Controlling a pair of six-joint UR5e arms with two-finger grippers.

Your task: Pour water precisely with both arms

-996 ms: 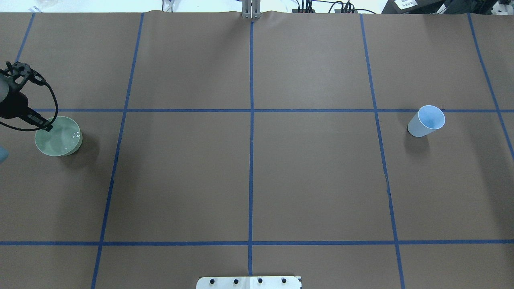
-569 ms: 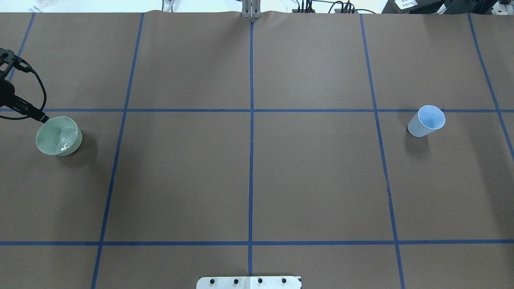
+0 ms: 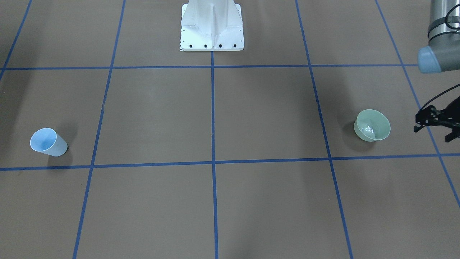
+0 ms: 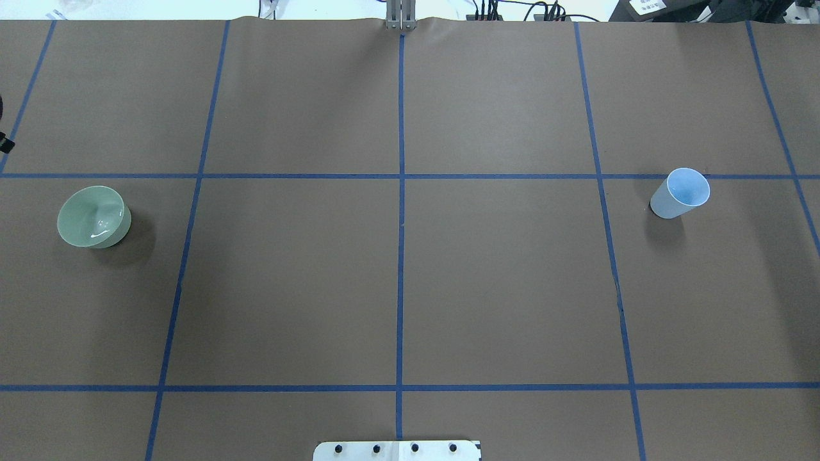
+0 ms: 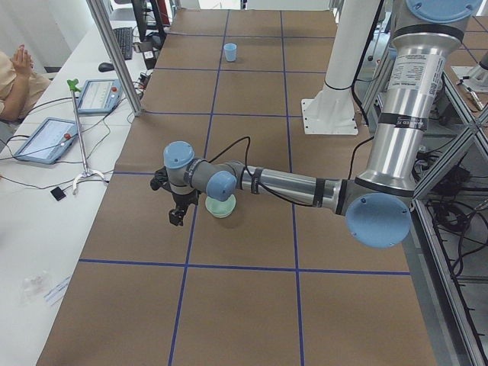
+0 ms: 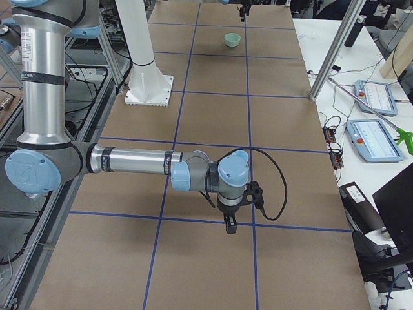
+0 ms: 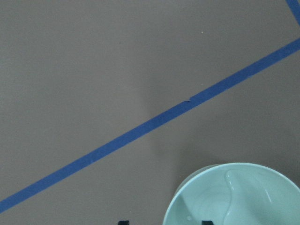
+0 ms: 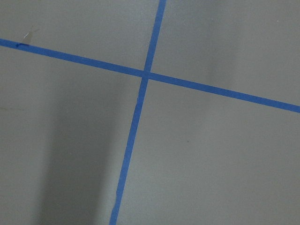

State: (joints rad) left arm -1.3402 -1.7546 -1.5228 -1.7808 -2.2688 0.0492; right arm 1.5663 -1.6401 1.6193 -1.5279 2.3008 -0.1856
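A pale green bowl [image 4: 93,216] stands on the table's left side, with light glinting in it. It also shows in the front view [image 3: 372,125] and at the bottom of the left wrist view [image 7: 234,197]. My left gripper [image 3: 432,133] hangs beside the bowl, outboard of it and apart from it. Its jaws are open and empty, and it also shows in the exterior left view [image 5: 177,219]. A light-blue cup [image 4: 682,192] stands upright on the right side. My right gripper [image 6: 230,226] points down over bare table. It is open.
The brown table cover [image 4: 397,275] carries a grid of blue tape lines. The white pedestal [image 3: 212,25] stands at the robot's edge, mid-table. Control tablets [image 6: 371,97] and cables lie on the operators' bench beyond the far edge.
My left gripper has drawn back from the bowl's rim toward the table's left end and has almost left the overhead view. The bowl and the cup have stayed in place.
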